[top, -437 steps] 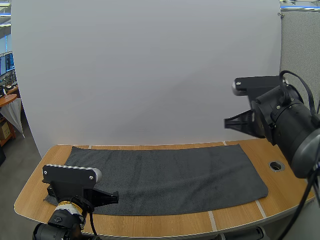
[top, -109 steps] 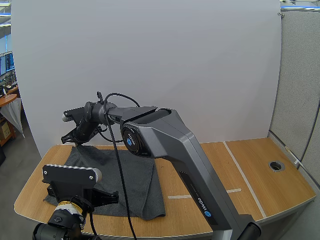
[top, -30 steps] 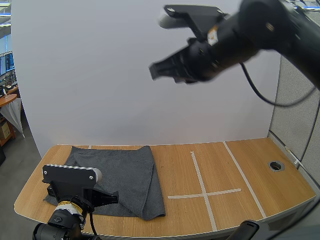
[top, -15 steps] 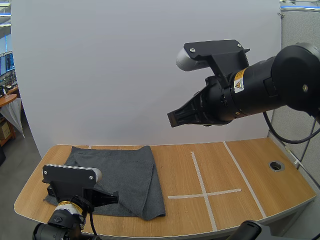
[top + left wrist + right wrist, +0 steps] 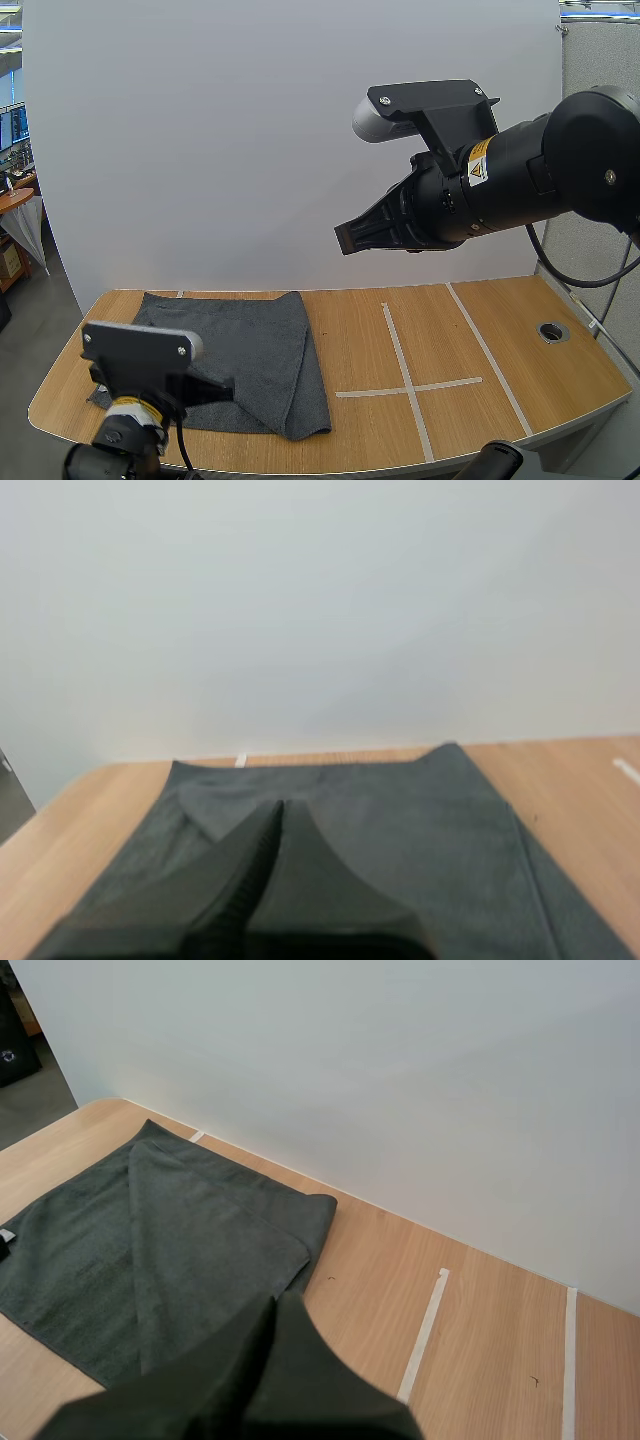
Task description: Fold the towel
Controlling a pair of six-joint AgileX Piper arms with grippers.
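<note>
Since each pair of fingers lies together as one dark wedge in its own wrist view, both grippers are clenched on nothing; left gripper (image 5: 278, 810) sits low at the near edge of the towel (image 5: 400, 820), tips pointing across it; whether it touches the cloth, can't tell; right gripper (image 5: 352, 238) hangs high over mid-table, well apart from the towel, tips angled down toward it; towel is dark grey, doubled over, flat on the left half of the wooden table (image 5: 520, 380); top layer sits slightly askew, lower layer showing along the edges; its right-hand edge lies near the white tape cross (image 5: 405, 385), not touching; grommet hole (image 5: 548, 331) well apart, by the table's right end.
</note>
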